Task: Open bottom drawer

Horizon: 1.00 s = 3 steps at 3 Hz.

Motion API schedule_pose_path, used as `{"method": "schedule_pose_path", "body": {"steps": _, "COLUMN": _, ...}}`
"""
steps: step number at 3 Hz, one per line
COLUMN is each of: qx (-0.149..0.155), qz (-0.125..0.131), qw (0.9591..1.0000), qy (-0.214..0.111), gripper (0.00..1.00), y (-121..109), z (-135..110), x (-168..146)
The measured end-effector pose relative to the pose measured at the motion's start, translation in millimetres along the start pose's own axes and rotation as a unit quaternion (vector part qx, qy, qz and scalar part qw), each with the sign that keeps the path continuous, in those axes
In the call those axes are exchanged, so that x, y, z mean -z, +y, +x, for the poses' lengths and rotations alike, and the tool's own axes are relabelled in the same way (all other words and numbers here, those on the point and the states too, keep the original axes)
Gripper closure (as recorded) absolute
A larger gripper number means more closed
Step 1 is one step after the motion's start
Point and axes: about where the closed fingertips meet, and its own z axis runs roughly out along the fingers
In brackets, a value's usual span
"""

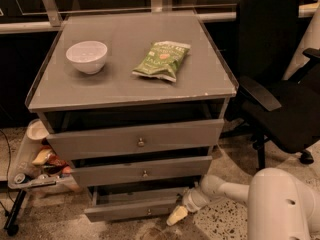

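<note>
The bottom drawer [127,210] is the lowest, slimmest grey front of the grey cabinet [130,84]. It stands pulled out a little, in front of the two drawers above it, with a strip of its tray showing behind the front. Its small round knob [148,212] sits at the middle of the front. My gripper [177,215], a pale yellowish tip on the white arm [225,189], is low near the floor at the drawer front's right end, to the right of the knob.
The middle drawer [142,170] and top drawer [137,139] sit above. A white bowl [86,56] and a green snack bag [161,60] lie on the cabinet top. A black office chair [280,84] stands at the right. A cart with clutter [35,164] stands at the left.
</note>
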Motion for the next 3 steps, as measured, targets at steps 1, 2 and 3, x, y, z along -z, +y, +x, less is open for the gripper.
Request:
{"method": "schedule_pose_path", "body": {"steps": 1, "qx": -0.001, "qz": -0.001, "qw": 1.0000, "qy": 0.001, "gripper": 0.00, "y": 1, "z": 0, "x": 0}}
{"method": "schedule_pose_path", "body": {"steps": 2, "qx": -0.010, "qz": -0.013, "qw": 0.9997, "qy": 0.018, "gripper": 0.00, "y": 28, "z": 19, "x": 12}}
{"method": "schedule_pose_path", "body": {"steps": 3, "qx": -0.019, "qz": -0.024, "qw": 0.9990, "qy": 0.032, "gripper": 0.00, "y": 52, "z": 35, "x": 25}}
